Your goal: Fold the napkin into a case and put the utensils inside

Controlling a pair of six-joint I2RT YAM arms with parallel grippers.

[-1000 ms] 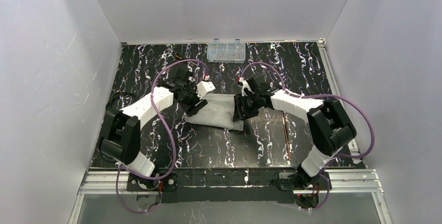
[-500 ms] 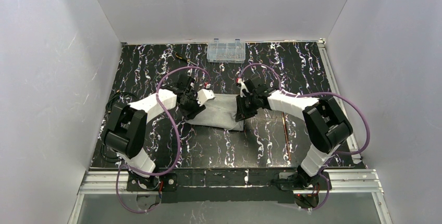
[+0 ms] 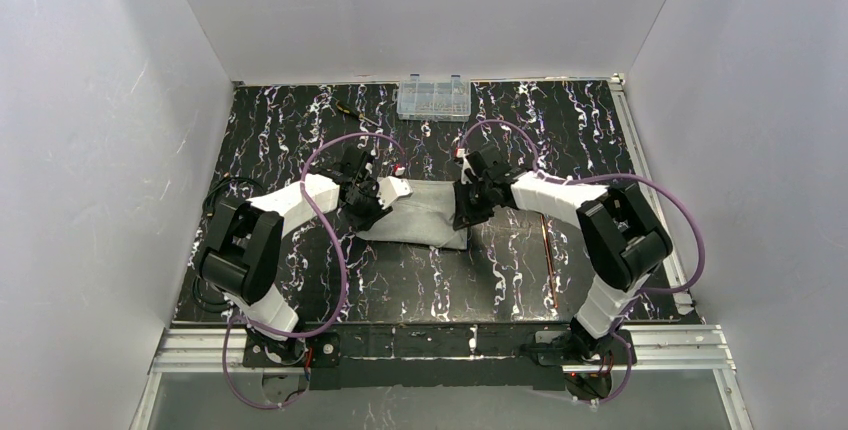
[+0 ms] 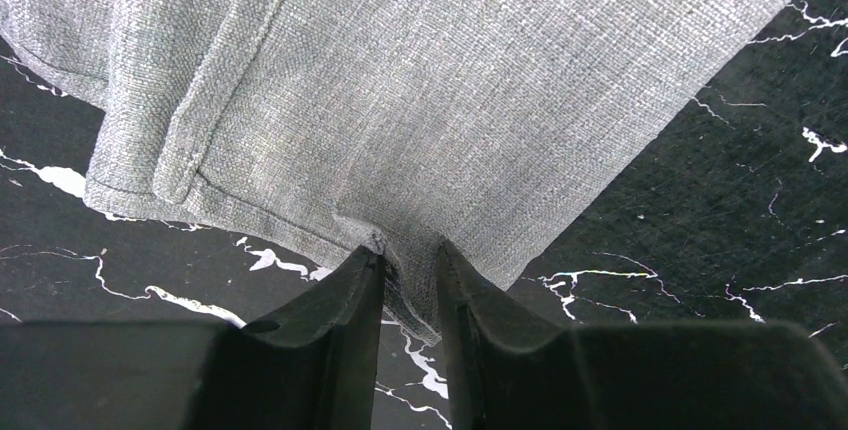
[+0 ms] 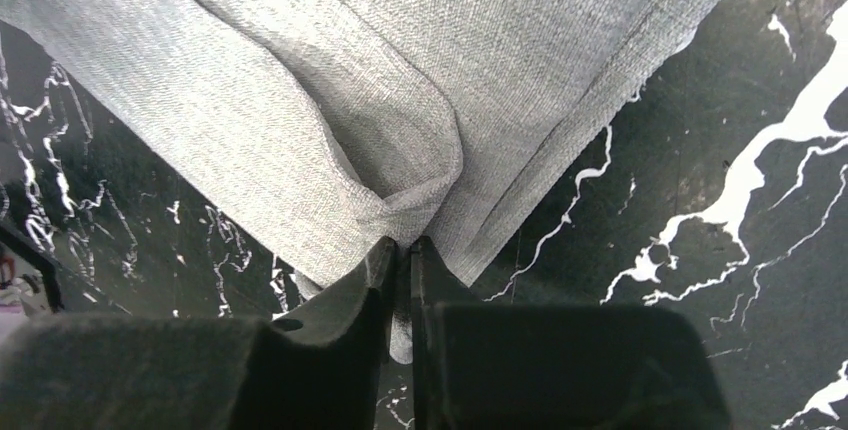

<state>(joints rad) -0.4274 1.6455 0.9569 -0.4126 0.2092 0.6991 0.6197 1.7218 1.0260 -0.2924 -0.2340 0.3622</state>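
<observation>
Bearing napkin (image 3: pixel 425 215): blk-marble table (image 3: pixel 300 120), wht walls (image 3: pixel 420 10).

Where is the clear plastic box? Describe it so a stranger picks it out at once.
On the black marbled table, look to the far edge against the white back wall, about midway across. There sits the clear plastic box, a low rectangle. It alone is see-through and hard-edged, unlike the soft grey napkin at mid-table.
</observation>
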